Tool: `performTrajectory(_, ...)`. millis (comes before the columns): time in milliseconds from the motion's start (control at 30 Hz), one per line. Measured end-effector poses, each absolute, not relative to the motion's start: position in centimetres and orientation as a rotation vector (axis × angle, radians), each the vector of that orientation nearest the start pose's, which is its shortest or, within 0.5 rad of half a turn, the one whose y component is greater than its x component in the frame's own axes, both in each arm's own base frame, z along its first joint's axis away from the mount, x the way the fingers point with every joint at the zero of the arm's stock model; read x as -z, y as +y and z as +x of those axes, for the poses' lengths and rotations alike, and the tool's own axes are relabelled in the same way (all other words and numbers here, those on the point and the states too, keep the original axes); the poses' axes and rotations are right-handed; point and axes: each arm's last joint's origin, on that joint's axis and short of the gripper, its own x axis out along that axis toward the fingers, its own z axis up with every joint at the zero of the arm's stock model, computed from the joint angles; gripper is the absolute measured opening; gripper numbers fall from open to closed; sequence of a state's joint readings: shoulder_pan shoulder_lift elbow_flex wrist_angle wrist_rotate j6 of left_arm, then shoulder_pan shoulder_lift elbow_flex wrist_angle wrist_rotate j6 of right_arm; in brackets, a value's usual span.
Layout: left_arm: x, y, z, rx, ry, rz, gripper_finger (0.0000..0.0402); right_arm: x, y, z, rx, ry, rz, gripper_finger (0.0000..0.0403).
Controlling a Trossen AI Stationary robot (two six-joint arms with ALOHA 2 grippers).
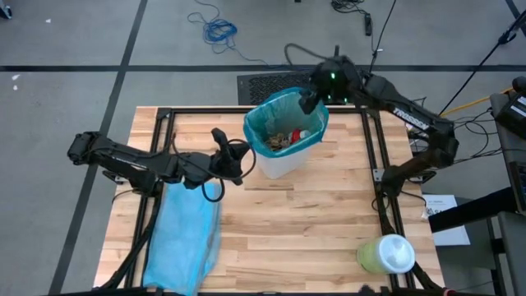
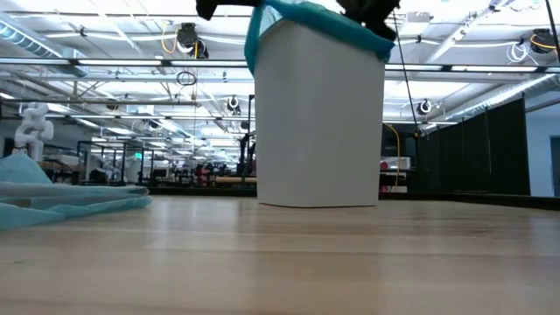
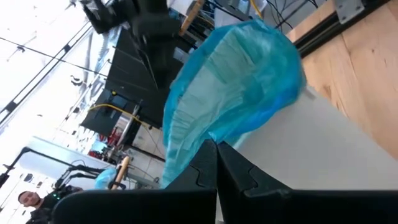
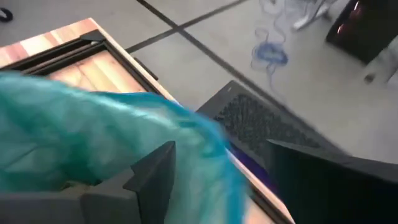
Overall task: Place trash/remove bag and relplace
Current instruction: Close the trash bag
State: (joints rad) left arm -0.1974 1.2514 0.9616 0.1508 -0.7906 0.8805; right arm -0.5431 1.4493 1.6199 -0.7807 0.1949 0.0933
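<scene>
The teal liner sat in the white bin, trash inside. Right gripper, fingers spread, straddled its far rim to lift it; left gripper, fingers together, pinched its left rim.

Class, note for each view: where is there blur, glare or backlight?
Right wrist view: the bag rim is motion-smeared. Left wrist view: bright, washed-out background behind the bin. Low view: ceiling lights backlight the bin. High view: evenly lit and sharp.
</scene>
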Motion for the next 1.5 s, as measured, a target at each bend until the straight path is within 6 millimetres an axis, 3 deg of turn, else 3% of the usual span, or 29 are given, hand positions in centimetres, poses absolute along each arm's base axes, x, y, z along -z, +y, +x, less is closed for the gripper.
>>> performTrajectory(200, -33.2, -3.3, 27.5, -0.507, 0.375, 0.916, 0.0001, -39.1, -20.4, 24.6, 0.639, 0.600, 0.377, 0.0205)
performTrajectory(300, -33.2, -3.2, 27.5, -0.510, 0.377, 0.916, 0.0000, -38.3, -21.1, 24.9, 0.548, 0.610, 0.421, 0.0168)
performTrajectory(400, -33.3, -3.2, 27.5, -0.525, 0.389, 0.933, 0.0000, -38.2, -20.9, 25.3, 0.505, 0.619, 0.401, 0.0102)
performTrajectory(467, -33.3, -3.1, 27.5, -0.545, 0.402, 0.954, 0.0000, -38.3, -20.5, 25.6, 0.486, 0.614, 0.366, 0.0040)
performTrajectory(533, -33.4, -3.1, 27.4, -0.567, 0.412, 0.971, 0.0000, -38.8, -20.1, 25.9, 0.488, 0.587, 0.333, 0.0013)
performTrajectory(700, -34.5, -2.9, 26.7, -0.605, 0.397, 0.980, 0.0000, -41.5, -18.2, 26.2, 0.494, 0.523, 0.217, 0.0002)
performTrajectory(900, -38.1, -2.6, 25.1, -0.649, 0.319, 0.974, 0.0000, -44.8, -15.0, 27.3, 0.451, 0.466, 0.022, 0.0000)
performTrajectory(1067, -40.5, -2.4, 24.3, -0.643, 0.333, 1.013, 0.0000, -46.2, -12.1, 28.2, 0.404, 0.462, -0.161, 0.0000)
performTrajectory(1300, -42.0, -2.3, 23.6, -0.608, 0.438, 1.069, 0.0000, -48.2, -9.0, 28.8, 0.469, 0.421, -0.363, 0.0000)
performTrajectory(1500, -42.7, -2.1, 22.6, -0.589, 0.459, 1.023, 0.0000, -50.4, -8.4, 28.1, 0.531, 0.337, -0.374, 0.0000)
